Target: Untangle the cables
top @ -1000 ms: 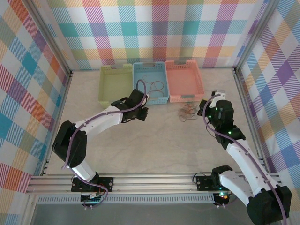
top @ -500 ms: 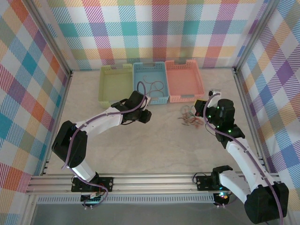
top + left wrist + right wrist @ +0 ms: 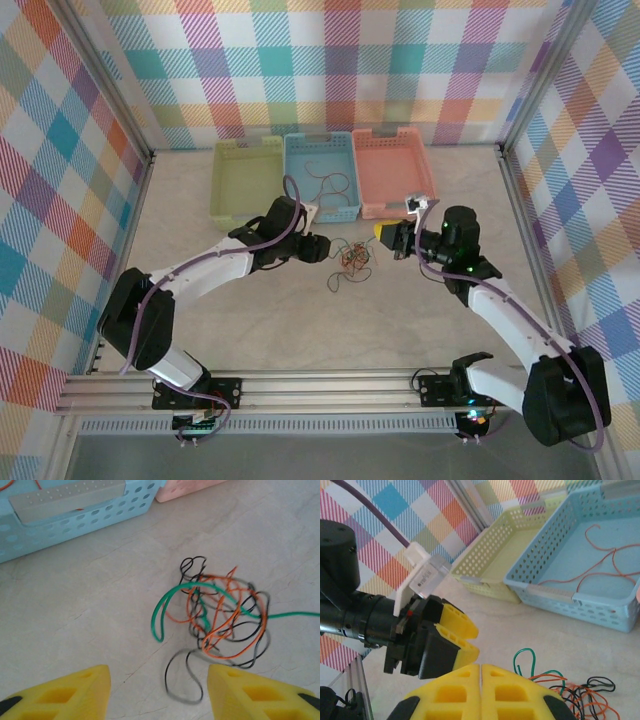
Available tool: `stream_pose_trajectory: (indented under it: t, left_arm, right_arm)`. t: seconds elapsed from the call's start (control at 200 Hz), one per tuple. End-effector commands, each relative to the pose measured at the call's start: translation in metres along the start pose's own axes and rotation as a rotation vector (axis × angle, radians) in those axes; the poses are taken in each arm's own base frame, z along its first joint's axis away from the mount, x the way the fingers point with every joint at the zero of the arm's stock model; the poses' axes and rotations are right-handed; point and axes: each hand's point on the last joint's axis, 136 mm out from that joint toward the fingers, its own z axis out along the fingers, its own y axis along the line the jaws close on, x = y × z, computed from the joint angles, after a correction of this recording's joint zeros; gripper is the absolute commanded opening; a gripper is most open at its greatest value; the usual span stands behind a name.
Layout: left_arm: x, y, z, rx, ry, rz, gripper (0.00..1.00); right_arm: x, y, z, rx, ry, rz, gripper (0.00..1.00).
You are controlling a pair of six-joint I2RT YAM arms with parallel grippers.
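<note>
Plaid walls (image 3: 330, 60) in many colours close round a pale, marble-patterned counter (image 3: 300, 320), and the light blue perforated plastic basket (image 3: 320, 136) at its far side serves as the landmark. A yellow-green basket (image 3: 247, 185) stands against the blue basket's left side and a pink basket (image 3: 393, 170) against its right. Inside the blue basket lies a loose orange wire (image 3: 600, 555). The knot of thin orange, green and black cables (image 3: 353, 258) lies on the counter in front of the blue basket's near right corner, close to it but not touching. From the knot a green strand (image 3: 170, 597) loops out toward the blue basket, and a black loop (image 3: 185, 680) trails away from it on the near side. The left tool (image 3: 159, 695) hangs in front of the blue basket's near wall with its yellow fingers (image 3: 75, 692) spread wide and nothing between them; the knot lies just beyond their tips. The right tool (image 3: 480, 675) is in front of the blue basket and to its right, near the pink basket's front edge, and points toward the knot. Its yellow fingers are pressed flat together; I cannot tell whether a strand is caught between them.
</note>
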Motion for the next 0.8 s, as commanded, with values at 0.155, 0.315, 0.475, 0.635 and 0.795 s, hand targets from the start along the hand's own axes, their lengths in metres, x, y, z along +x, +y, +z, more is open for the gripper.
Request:
stream_pose_trajectory:
  t: [0.155,0.315,0.475,0.635,0.795]
  left_arm:
    - [-0.002,-0.009,0.027,0.045,0.06,-0.058,0.58]
    - [0.003,-0.004,0.042,0.008,0.133,-0.095,0.59]
    - [0.002,0.005,0.058,-0.044,0.175,-0.106,0.58]
    - [0.002,0.013,0.073,-0.091,0.211,-0.106,0.52]
    - [0.0,0.018,0.085,-0.116,0.215,-0.097,0.5]
  right_arm:
    - [-0.005,-0.003,0.005,0.004,-0.026,-0.041,0.0]
    - [-0.003,-0.011,0.006,0.042,-0.03,-0.022,0.0]
    - [-0.003,-0.011,0.007,0.039,-0.03,-0.016,0.0]
    - [-0.004,-0.011,0.006,0.04,-0.032,-0.017,0.0]
    - [-0.003,-0.011,0.007,0.038,-0.029,-0.013,0.0]
